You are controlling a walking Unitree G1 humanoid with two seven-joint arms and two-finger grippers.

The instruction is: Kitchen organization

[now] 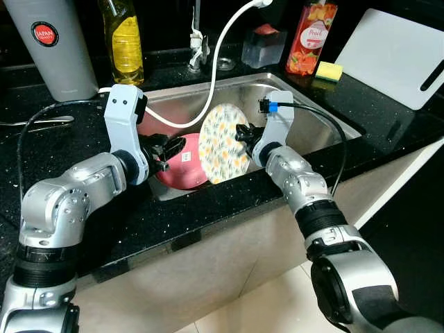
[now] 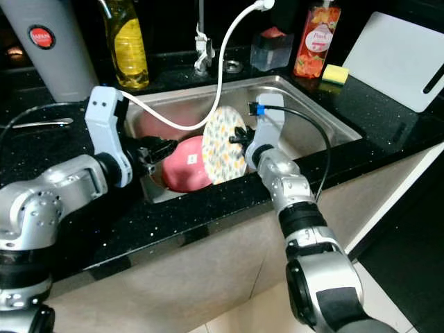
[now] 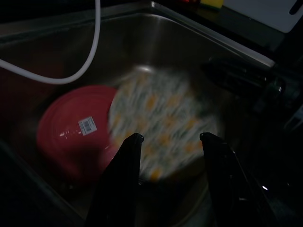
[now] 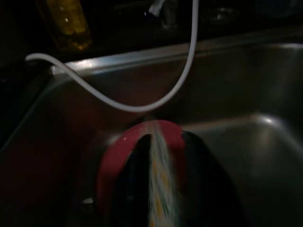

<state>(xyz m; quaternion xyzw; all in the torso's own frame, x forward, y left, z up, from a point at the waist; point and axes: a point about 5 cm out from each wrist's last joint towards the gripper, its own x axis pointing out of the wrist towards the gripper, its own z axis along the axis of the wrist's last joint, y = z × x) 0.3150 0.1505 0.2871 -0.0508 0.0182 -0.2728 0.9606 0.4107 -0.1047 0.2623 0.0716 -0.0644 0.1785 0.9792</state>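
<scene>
- Head view: my right gripper [image 1: 241, 133] is clamped on the rim of the flowered plate [image 1: 223, 143], holding it on edge, upright, over the steel sink [image 1: 326, 114].
- Just behind that plate a red plate [image 1: 182, 164] leans in the sink, its sticker facing out. My left gripper [image 1: 170, 147] sits by the red plate, low at the sink's left side.
- A white hose [image 1: 220, 48] loops down from above into the sink. On the black counter [image 1: 48, 149] behind stand a yellow oil bottle [image 1: 123, 40], a grey canister [image 1: 52, 43], a peach soap bottle [image 1: 310, 35], a yellow sponge [image 1: 329, 71] and a white cutting board [image 1: 392, 55].
- Left wrist view: my two fingers [image 3: 127, 163] stand apart with nothing between them; the flowered plate is blurred beyond them, overlapping the red plate.
- Right wrist view: I see the flowered plate [image 4: 160, 179] edge-on, pinched between my two dark fingers [image 4: 201, 179], the red plate behind it, the hose curving above.
</scene>
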